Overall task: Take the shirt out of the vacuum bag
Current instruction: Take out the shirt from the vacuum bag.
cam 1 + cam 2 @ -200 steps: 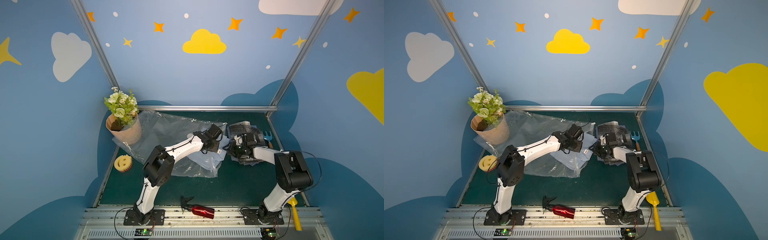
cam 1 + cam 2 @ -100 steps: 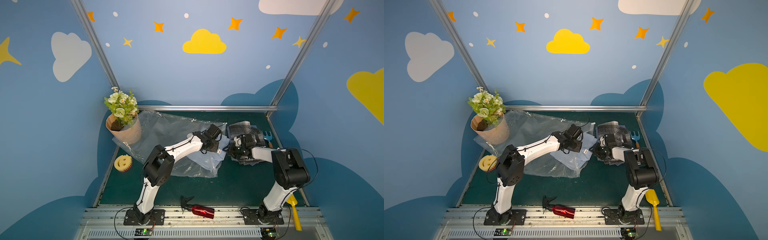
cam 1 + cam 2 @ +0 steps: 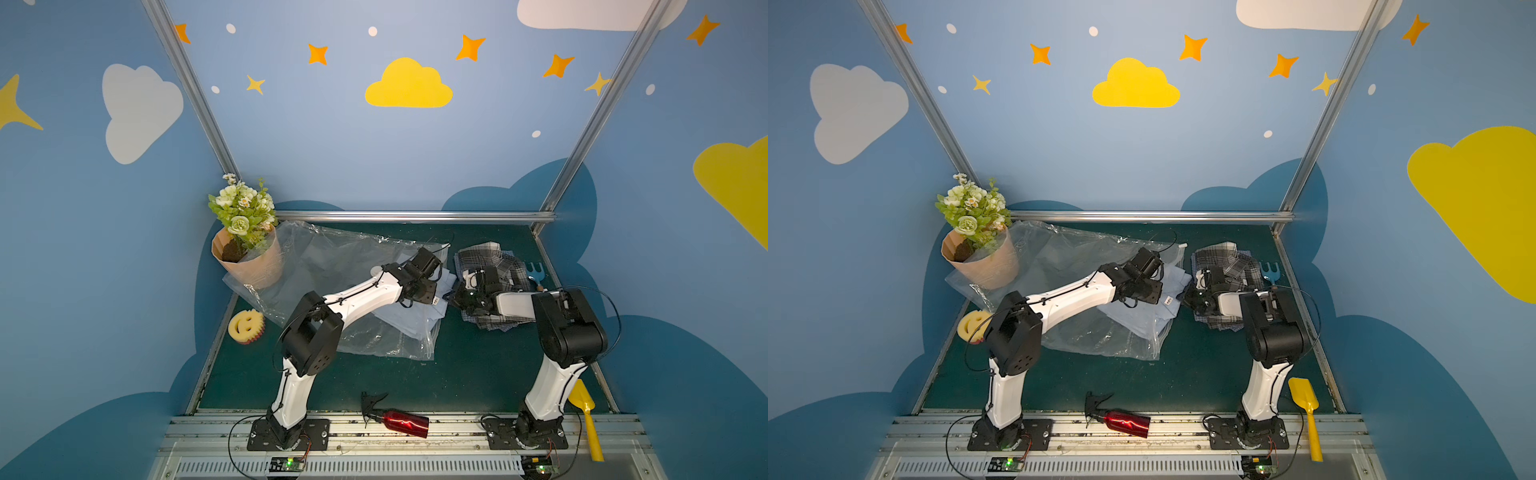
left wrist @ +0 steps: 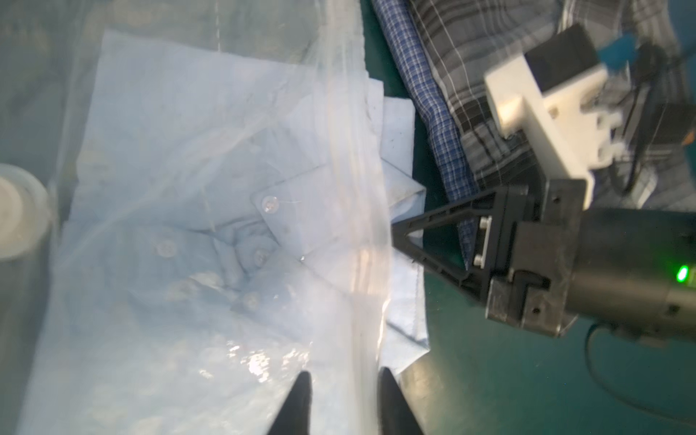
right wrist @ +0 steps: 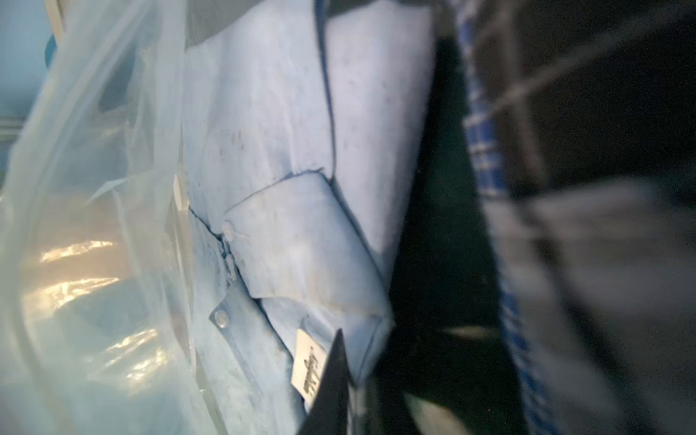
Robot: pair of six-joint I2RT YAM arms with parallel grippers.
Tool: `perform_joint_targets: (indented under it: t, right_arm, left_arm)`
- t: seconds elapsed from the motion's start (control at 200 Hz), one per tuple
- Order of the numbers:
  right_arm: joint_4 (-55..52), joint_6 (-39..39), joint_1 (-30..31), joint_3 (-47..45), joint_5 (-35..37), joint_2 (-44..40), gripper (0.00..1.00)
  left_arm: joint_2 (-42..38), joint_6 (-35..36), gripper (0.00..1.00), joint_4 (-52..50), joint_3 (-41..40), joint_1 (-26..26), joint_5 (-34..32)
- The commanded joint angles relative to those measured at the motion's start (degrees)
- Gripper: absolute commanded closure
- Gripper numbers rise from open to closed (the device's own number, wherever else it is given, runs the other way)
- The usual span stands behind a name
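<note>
The left claw [image 4: 344,399] stands part open astride the mouth of the vacuum bag [image 3: 332,266]; the right claw [image 4: 395,230] is pinched shut on the light blue shirt [image 4: 180,132] poking out

In the left wrist view, the picture's edge cuts off the left gripper [image 4: 344,403]; only two dark fingertips [image 4: 299,395] show, standing apart. The white valve [image 4: 17,212] is blurred and half outside the picture. In the right wrist view the plaid shirts [image 5: 602,226] are only a blur, and the print on the label [image 5: 309,363] of the blue shirt [image 5: 271,113] cannot be read. The tips of the right gripper [image 4: 397,231] are pressed together; whether cloth or plastic is between them, I cannot tell. In both top views the left arm [image 3: 361,293] covers part of the vacuum bag [image 3: 332,257].
</note>
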Motion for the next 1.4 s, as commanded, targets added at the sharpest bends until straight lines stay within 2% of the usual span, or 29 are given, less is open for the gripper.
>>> perform_joint_targets:
  t: [0.0,0.16,0.34,0.446,0.526,0.621,0.871,1.011,1.262,1.397]
  right_arm:
    - [-0.9,-0.7,0.9,4.0,-0.1,2.0,1.00]
    - [-2.1,-1.4,0.6,7.3,0.3,3.2,1.00]
    - [-4.9,-3.4,-0.1,9.5,-0.1,2.5,1.00]
    - [-7.2,-5.0,-0.7,10.7,-0.3,1.6,1.00]
    - [-8.8,-5.9,-1.2,11.7,-0.8,1.5,1.00]
    - [-10.2,-6.7,-1.8,12.4,-1.3,1.1,1.00]
    - [-13.9,-8.6,-3.9,12.6,-1.9,-2.3,1.00]
    - [-16.8,-10.3,-5.0,13.2,-2.5,-4.8,1.00]
    - [-23.1,-13.1,-7.1,14.5,-4.3,-8.8,1.00]
    - [-28.8,-15.1,-10.6,16.0,-7.1,-10.9,1.00]
  left_arm:
    - [-3.3,-0.4,0.32,2.1,-1.6,1.2,1.0]
    - [-7.9,-1.6,0.30,5.7,-5.6,3.6,1.8]
    - [-10.5,-5.1,0.36,11.2,-13.0,10.6,2.1]
    - [-9.3,-7.7,0.46,15.0,-16.9,14.6,0.8]
    - [-7.4,-10.3,0.60,16.4,-18.5,17.0,0.0]
    - [-5.5,-13.7,0.72,18.3,-19.8,19.6,1.4]
    - [-0.5,-15.4,0.91,20.1,-19.0,23.3,3.1]
    - [2.6,-16.0,0.96,21.4,-18.8,24.2,4.5]
    - [5.7,-17.4,0.96,24.0,-20.3,24.4,6.5]
    - [5.6,-17.1,0.96,23.9,-20.7,24.5,6.2]
